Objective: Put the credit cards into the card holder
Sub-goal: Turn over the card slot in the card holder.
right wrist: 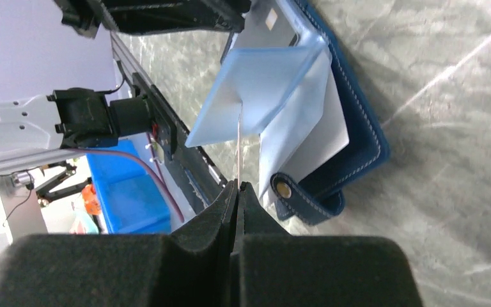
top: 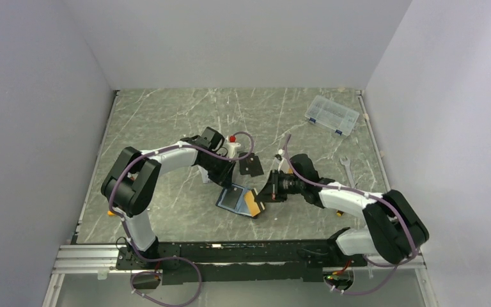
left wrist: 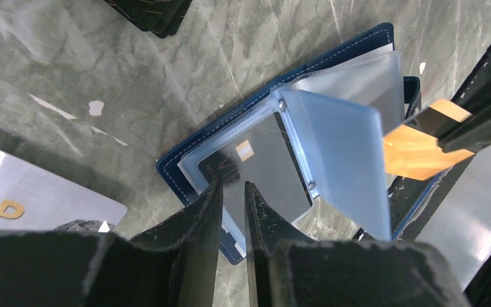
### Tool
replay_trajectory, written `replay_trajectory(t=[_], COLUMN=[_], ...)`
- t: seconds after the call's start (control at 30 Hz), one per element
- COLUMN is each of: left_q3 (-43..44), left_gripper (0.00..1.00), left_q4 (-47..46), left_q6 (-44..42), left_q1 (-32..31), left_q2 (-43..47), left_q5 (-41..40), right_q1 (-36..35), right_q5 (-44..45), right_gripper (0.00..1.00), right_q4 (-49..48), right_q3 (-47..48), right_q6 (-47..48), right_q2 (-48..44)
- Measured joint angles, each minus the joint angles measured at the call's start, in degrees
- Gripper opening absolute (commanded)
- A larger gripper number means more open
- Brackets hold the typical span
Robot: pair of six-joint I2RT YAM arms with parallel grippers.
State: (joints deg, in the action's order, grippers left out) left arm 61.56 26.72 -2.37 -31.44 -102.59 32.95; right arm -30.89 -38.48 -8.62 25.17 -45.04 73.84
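The navy card holder (top: 231, 197) lies open on the table, its light blue plastic sleeves (left wrist: 342, 150) fanned up. A dark card (left wrist: 262, 160) sits in one sleeve. My left gripper (left wrist: 233, 185) is nearly shut, with its tips down on that sleeve and nothing between them. It also shows in the top view (top: 227, 176). My right gripper (right wrist: 237, 184) is shut on the orange-gold card (left wrist: 419, 152), seen edge-on (right wrist: 238, 150), with its far edge at a raised sleeve (right wrist: 256, 83). A silver card (left wrist: 32, 198) with gold letters lies to the left of the holder.
A flat black rectangle (top: 251, 166) lies just behind the holder. A white part with a red tip sits on the left arm. A clear compartment box (top: 332, 115) sits at the back right. A wrench (top: 348, 169) lies on the right side.
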Motion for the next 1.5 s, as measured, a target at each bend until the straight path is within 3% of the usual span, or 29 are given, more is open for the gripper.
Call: replay_trajectory(t=[0.27,0.47,0.63,0.77,0.97,1.23,1.5], left_q3=[1.95,6.21,4.68,-0.55,-1.14,-6.73,-9.22], left_gripper=[0.27,0.32,0.39,0.40,0.41,0.43,0.37], left_q4=[4.13,8.35,8.22,7.06,6.40,1.25,-2.32], left_q6=[-3.43,-11.87,-22.67,-31.34,-41.53,-55.82,-60.54], left_q1=[5.77,9.11,6.84,3.80,-0.57,-2.38,-7.74], left_q2=[2.01,3.21,3.48,4.72,5.46,7.52,8.50], left_q5=[3.91,6.36,5.42,2.71,-1.68,-9.07,-14.45], right_q1=[-0.85,-2.62,-3.19,-3.28,-3.10,0.83,1.57], right_q5=[-0.22,1.70,3.50,3.58,1.86,-1.66,-2.54], right_gripper=[0.00,0.00,0.00,0.00,0.00,0.00,0.00], right_q4=[-1.81,-1.51,-1.20,-1.55,-3.54,-5.84,-5.49], right_q3=[5.22,6.97,7.26,6.43,4.92,2.25,2.25], right_q6=[0.15,0.96,1.36,1.31,0.70,-0.37,-0.28], right_q2=[9.53,13.66,15.19,14.51,14.27,14.10,12.90])
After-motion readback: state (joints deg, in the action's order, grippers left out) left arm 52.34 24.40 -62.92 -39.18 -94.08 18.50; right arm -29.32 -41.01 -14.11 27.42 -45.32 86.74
